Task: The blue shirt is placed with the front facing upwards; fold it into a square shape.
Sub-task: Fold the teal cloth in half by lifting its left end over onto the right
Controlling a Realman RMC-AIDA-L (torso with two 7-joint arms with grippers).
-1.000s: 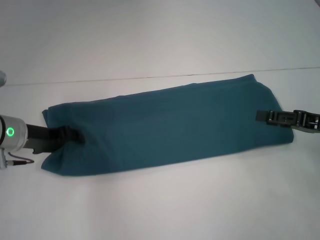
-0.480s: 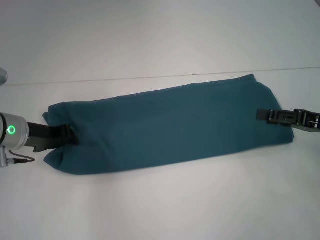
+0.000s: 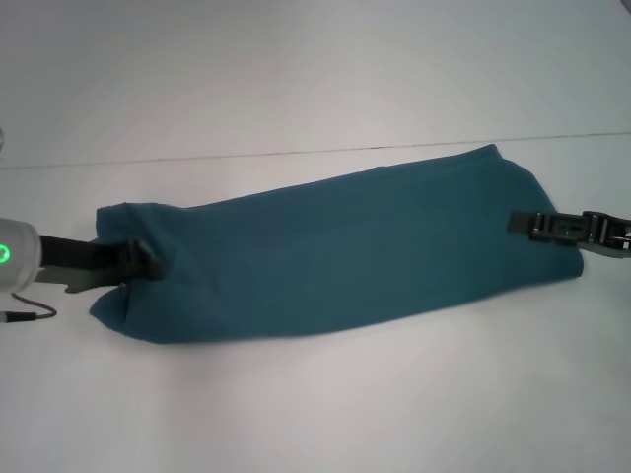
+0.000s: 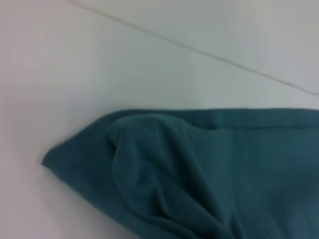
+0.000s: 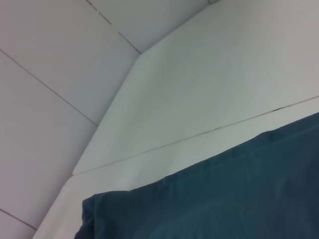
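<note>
Head view has the blue shirt [image 3: 345, 251] lying as a long folded strip across the white table [image 3: 296, 79]. Left gripper [image 3: 146, 260] pinches its left end, right gripper [image 3: 521, 224] is open over the right end.

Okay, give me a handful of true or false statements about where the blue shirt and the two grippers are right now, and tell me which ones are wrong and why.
1. The blue shirt lies as a long folded band across the white table. True.
2. The left gripper is at the shirt's left end. True.
3. The right gripper hangs high above the table, far from the shirt. False: it sits at the shirt's right end, over the cloth.
4. The pink lettering shows on the shirt's top side. False: only plain blue cloth is visible.
5. The shirt is already a square. False: it is much longer than it is wide.
</note>
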